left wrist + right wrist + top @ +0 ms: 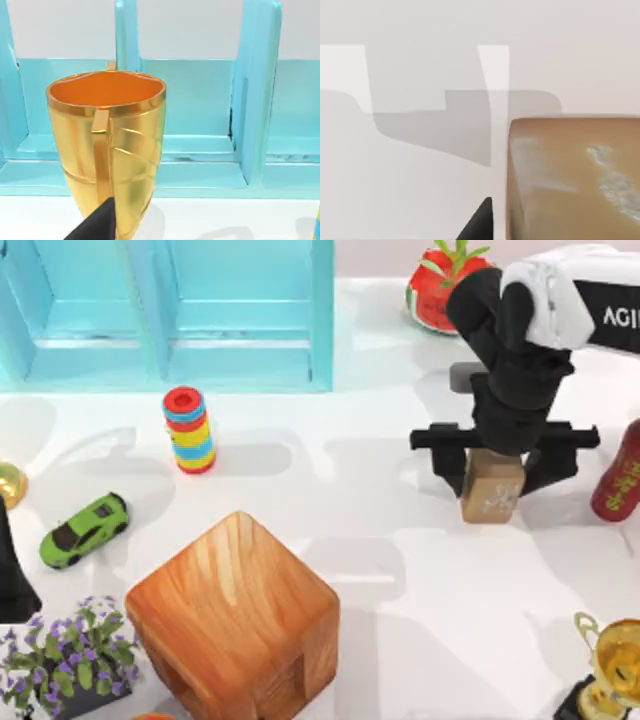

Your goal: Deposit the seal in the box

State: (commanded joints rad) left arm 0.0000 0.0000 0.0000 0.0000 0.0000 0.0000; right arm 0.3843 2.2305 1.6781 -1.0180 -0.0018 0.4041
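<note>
Right gripper (496, 472) points straight down at the table's right, fingers spread around the upright seal (492, 488). Left arm parked at left edge.

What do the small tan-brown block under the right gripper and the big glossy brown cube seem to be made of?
Small tan-brown block: probably matte stone or wood, with whitish scuffs.
Big glossy brown cube: looks like varnished wood, with grain streaks and highlights.

My right gripper (494, 476) straddled the seal (492, 486) at the table's (400, 570) right side, fingers apart on either side. The turquoise box (170, 315) sat far left, beyond the ring stack (189, 429).
</note>
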